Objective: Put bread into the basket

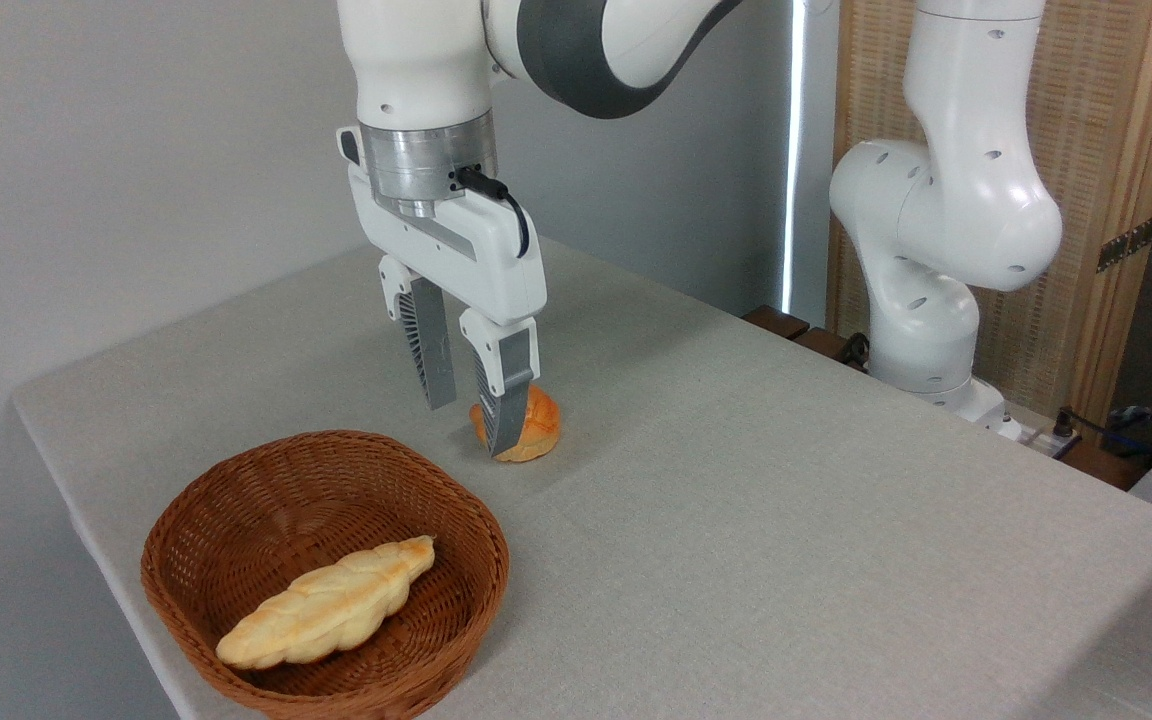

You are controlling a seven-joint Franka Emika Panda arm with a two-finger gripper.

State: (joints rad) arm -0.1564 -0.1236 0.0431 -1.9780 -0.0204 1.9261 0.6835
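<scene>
**Claw standing over the bun, basket waiting by the near edge**

I am looking at a grey-clothed table (736, 520) with plenty of open cloth running across its middle and right part; nothing is lying there. The basket (236, 500) is sitting close to the table's near left edge, its rim almost reaching the cloth's drop on that side. A long pale braided loaf (331, 603) is lying slantwise inside it, taking up the near half and leaving the far half of the basket floor bare.

The bread (528, 425) is resting on the cloth just beyond the basket, towards the table's middle, apart from the rim with a narrow strip of cloth between them.

The arm is reaching in from the top of the picture, wrist pointing straight down, and the gripper (471, 425) is hanging low over the bun. Its two fingers are standing spread apart: the right finger (506, 400) is crossing in front of the bun's left side, the left finger's tip ending a little higher. I cannot tell whether either finger is touching the crust.
</scene>
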